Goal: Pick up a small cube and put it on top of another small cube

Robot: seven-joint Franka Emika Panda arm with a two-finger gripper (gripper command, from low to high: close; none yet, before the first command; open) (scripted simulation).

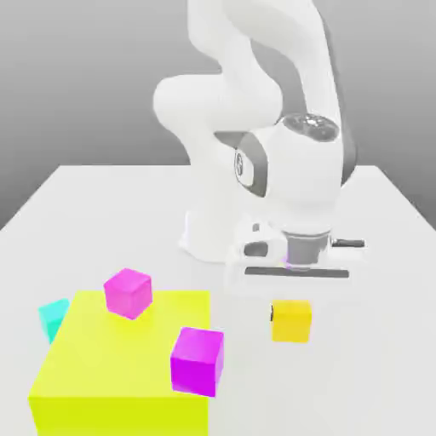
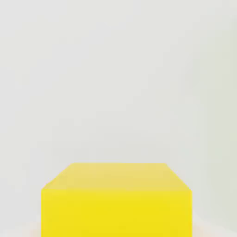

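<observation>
White Franka arm (image 1: 255, 102), hand pointing straight down over the white tabletop (image 1: 383, 358). Small plain bright-yellow cube (image 1: 292, 320) sits directly under the hand, close beneath the flat bar of the hand's underside. The fingers themselves are hard to make out in the exterior view; a dark sliver shows at the cube's edge toward the exterior view's left, possibly a fingertip. Jaws (image 1: 292, 315) are about the yellow cube's width apart and the yellow cube lies right between them, so they read as clamped on the cube. Whether the cube is lifted or resting on the tabletop cannot be told. In the hand view the same yellow cube (image 2: 115, 201) is close in, centred, top face and one side face visible, plain white surface behind it. Other things: large yellow-green block (image 1: 111, 366) toward the exterior view's left, well apart from the yellow cube. One small magenta cube (image 1: 128, 292) on top of that block near its far edge, tilted a bit. Second magenta cube (image 1: 197, 360) at the block's edge nearest the yellow cube, overlapping it in view; whether it rests on the block or on the tabletop in front cannot be told. Small cyan cube (image 1: 53, 317) pokes out behind the block's far corner at the exterior view's left, mostly hidden.
</observation>
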